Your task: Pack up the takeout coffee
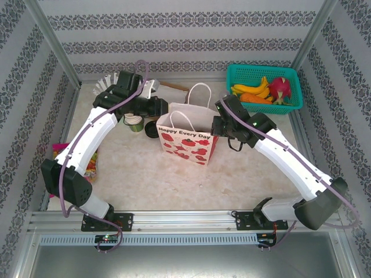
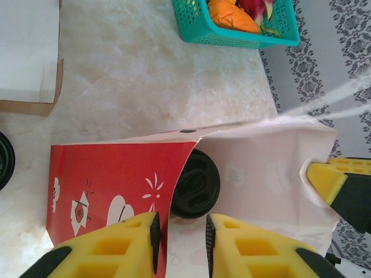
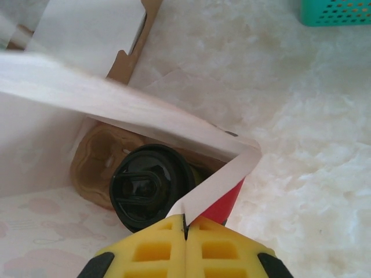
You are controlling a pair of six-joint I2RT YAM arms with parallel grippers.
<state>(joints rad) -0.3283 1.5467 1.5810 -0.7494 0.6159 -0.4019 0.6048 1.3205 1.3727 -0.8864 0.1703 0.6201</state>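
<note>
The takeout coffee (image 2: 196,184) stands inside the paper bag (image 1: 188,139), and from above I see mostly its round black lid (image 3: 148,185). My left gripper (image 2: 181,240) is open just above the bag's mouth, with the red printed bag wall (image 2: 110,179) rising between its fingers (image 2: 139,246). It holds nothing. My right gripper (image 3: 185,229) is shut on the bag's white rim (image 3: 220,179) at the right corner, holding the mouth apart. In the top view the left gripper (image 1: 164,109) is at the bag's left rim and the right gripper (image 1: 219,124) at its right.
A teal basket (image 1: 290,75) of fruit sits at the back right. A green cup with white contents (image 1: 134,123) and a loose black lid (image 1: 152,130) stand left of the bag. A cardboard box (image 2: 29,52) lies behind. A brown pulp tray (image 3: 95,156) lies in the bag.
</note>
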